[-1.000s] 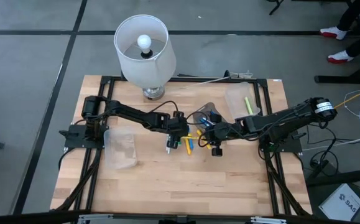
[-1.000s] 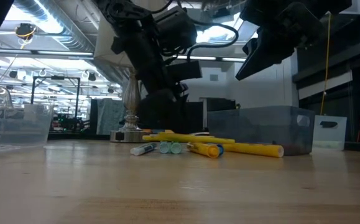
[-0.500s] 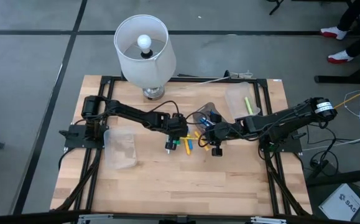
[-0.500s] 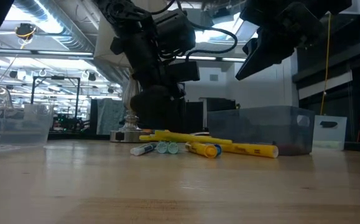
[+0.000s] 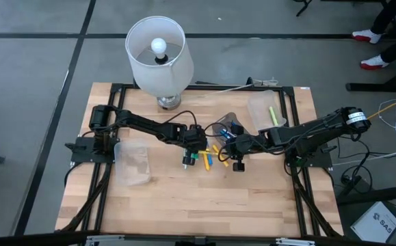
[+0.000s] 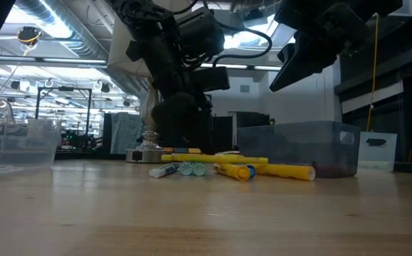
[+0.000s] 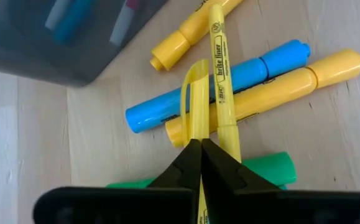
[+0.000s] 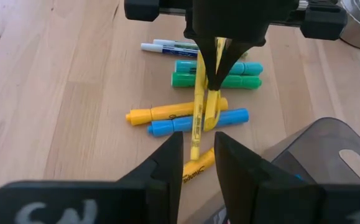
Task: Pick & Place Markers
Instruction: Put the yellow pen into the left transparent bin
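High view, left pincer (image 5: 190,154) shut above yellow marker (image 7: 220,81), mid-table

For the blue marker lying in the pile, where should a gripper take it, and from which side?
Grip the blue marker on its bare cap end, from straight above, with fingers across its width. It lies flat on the table, and the slim yellow highlighter, under the shut left gripper, crosses its middle, while a fat yellow marker lies alongside.

markers (image 7: 229,87) clustered mid-table, one slim yellow under the shut left gripper
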